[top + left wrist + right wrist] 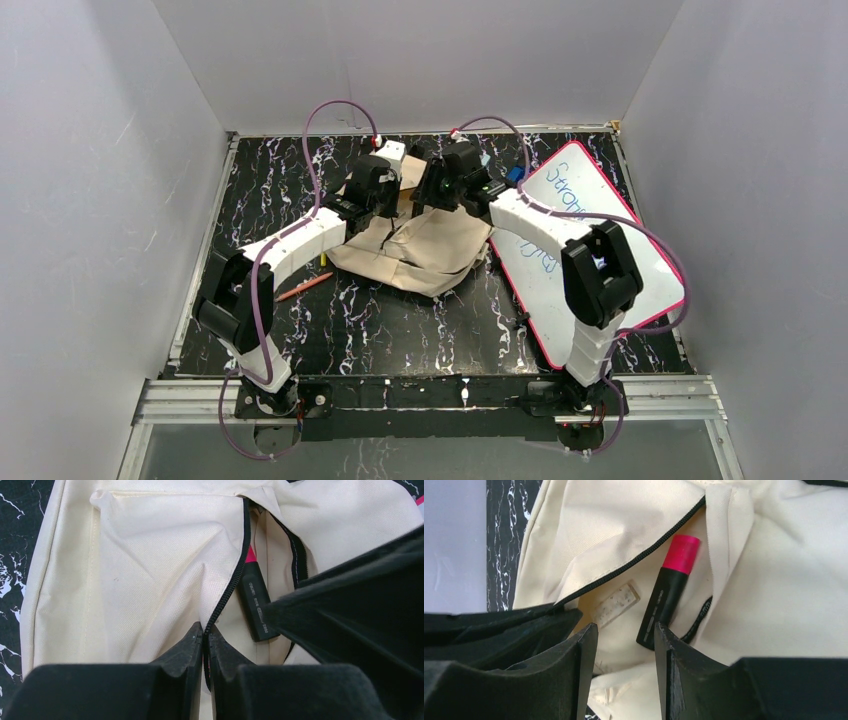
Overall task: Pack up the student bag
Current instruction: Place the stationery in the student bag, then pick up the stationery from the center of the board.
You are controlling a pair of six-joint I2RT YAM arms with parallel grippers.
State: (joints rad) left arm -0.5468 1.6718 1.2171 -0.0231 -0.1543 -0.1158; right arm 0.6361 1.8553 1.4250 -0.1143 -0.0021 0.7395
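Closest to the left wrist lens, the left gripper [206, 630] has its two black fingers pressed together, with the bag's black zipper [235, 565] edge pinched between them (I see no gap at all).

From overhead I go down by size. The black marbled table [400, 330] fills the floor of the white-walled cell. On its right half lies the pink-framed whiteboard [550, 300], set at an angle, with handwriting on it and the right arm crossing over it. The student bag [430, 255] lies flat toward the far middle of the table, its right corner up against the whiteboard's edge, with both wrists above its far end. Its zipper is undone and the mouth stands parted.

The right gripper [624, 627] sits at that mouth with its fingers apart, clamped on nothing. A marker [669, 590], black with a pink cap, lies inside the opening. Its black end is just beside one finger (touching or not, I cannot tell). A reddish pencil [303, 290] lies on the table left of the bag, apart from it, near the left arm.
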